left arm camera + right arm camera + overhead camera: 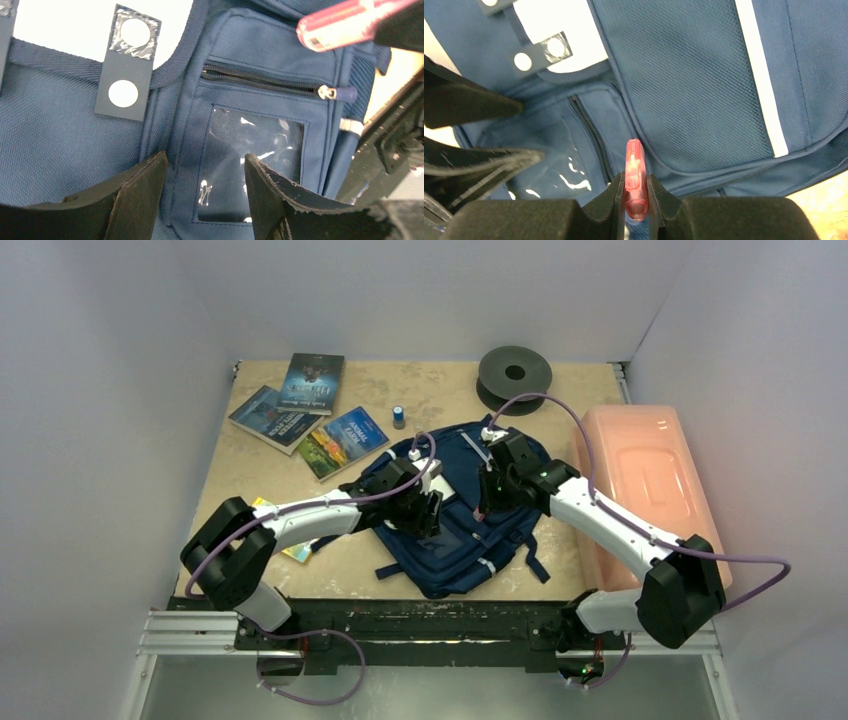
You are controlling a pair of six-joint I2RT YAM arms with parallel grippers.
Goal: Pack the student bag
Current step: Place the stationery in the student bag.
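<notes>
Spotted student bag (465, 540) flat mid-table, zip pocket (265, 82) shut. No telling contents of pink box (640, 470) at right. Caught left gripper (205, 165) part-spread, empty, over bag's clear window (255, 150); right gripper (635, 175) clamped on slim pink item (634, 155). Only see its barcode (315, 40) from left wrist.

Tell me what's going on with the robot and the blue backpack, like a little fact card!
Bag: navy backpack, lying flat mid-table
Left gripper: open, above the bag's clear-window pocket
Right gripper: shut on a pink pen-like stick, over the bag
Outside the bag: books, far left
Also there: pink plastic box, black spool
</notes>
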